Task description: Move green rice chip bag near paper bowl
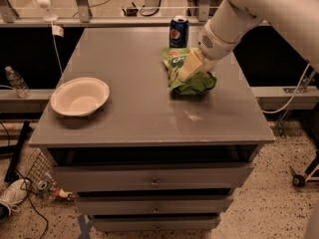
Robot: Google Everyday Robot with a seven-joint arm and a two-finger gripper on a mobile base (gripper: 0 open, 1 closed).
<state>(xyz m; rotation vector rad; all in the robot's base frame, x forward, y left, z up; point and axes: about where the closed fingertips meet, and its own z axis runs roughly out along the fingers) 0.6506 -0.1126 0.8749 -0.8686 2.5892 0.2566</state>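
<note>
Green rice chip bag (197, 83) under gripper (184, 73) fingers (187, 66) | paper bowl (79, 96) empty, well apart

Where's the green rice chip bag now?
The green rice chip bag lies right of table centre, in front of the soda can, under the gripper.

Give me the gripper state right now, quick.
Gripper: down on the green rice chip bag, near the blue can; open or closed cannot be told.
</note>
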